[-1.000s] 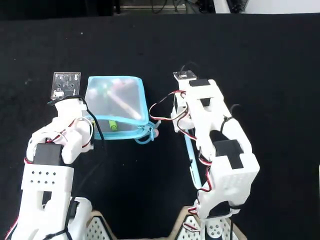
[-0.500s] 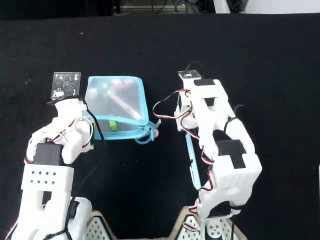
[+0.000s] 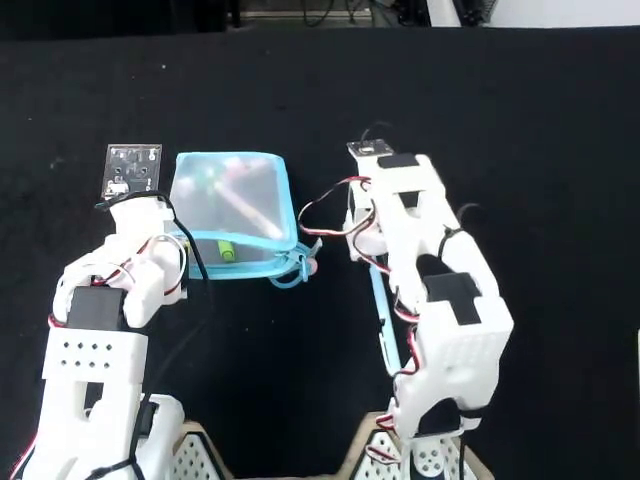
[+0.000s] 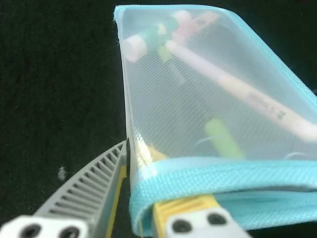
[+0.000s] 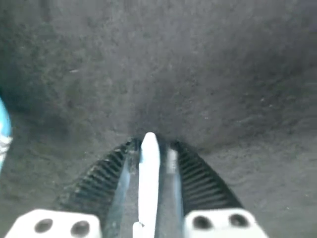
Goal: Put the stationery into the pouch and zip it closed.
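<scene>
Black table (image 3: 540, 150), right pincer (image 5: 151, 142) around pen (image 5: 148, 173)

shells: white printed plastic, blocky — my left arm (image 3: 95, 350) and my right arm (image 3: 455, 345) alike
servos (image 3: 455, 295): black blocks set in the white links
cables: red, black and white wires (image 3: 325, 212) looping at my joints
left fingers (image 4: 89, 188): one grey and ribbed, on white bases with dark screw holes
right fingers (image 5: 198, 176): dark, ribbed — same white bases

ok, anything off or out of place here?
Nothing spilled or damaged. One pen is outside the pouch, between the right tool's closing fingers. The left tool pinches the pouch's zip edge at one corner.
</scene>
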